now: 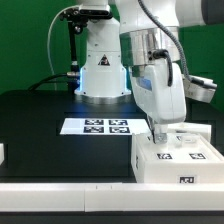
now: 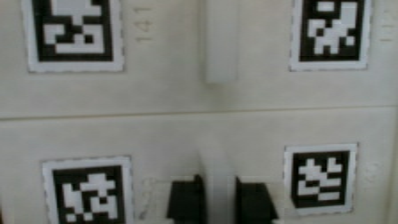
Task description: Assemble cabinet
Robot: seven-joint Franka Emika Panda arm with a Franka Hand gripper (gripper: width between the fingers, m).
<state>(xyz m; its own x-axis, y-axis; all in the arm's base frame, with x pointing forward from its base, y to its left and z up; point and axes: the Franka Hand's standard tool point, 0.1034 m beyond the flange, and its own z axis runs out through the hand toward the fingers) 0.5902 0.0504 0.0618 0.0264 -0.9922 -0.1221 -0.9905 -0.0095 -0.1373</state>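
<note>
At the near side of the table, toward the exterior view's right: the cabinet (image 1: 178,160) stands as a low white boxy body with tags on its top and front, close to the near edge of the table (image 1: 40,120).
Arm: it reaches straight down over the cabinet, with the gripper (image 1: 160,131) right at the top face, on the side toward the exterior view's left.
Fingers: the wrist view shows both dark fingers (image 2: 187,200) close together with only a narrow pale strip between them. They pinch a ridge of the panel.
Top face: four tags sit around a seam that runs across the panel and two raised pale ridges, one of them between the fingers. The parts look flush, though the blur hides any small gap.
Risk, dragging: if the fingers lift while they pinch the ridge, they would likely pull the top panel up or skew it out of its seat.
Risk, sliding: the body stands near the table's edge, so a sideways push from the arm could shove it toward that edge or twist it.
Risk, tipping: the contact is off centre, so a hard downward press could rock the body.
Risk, tracking: the arm covers part of the top, so some tags may be hidden from the exterior view.
Elsewhere: the marker board (image 1: 105,126) lies right by the cabinet, toward the exterior view's left.
</note>
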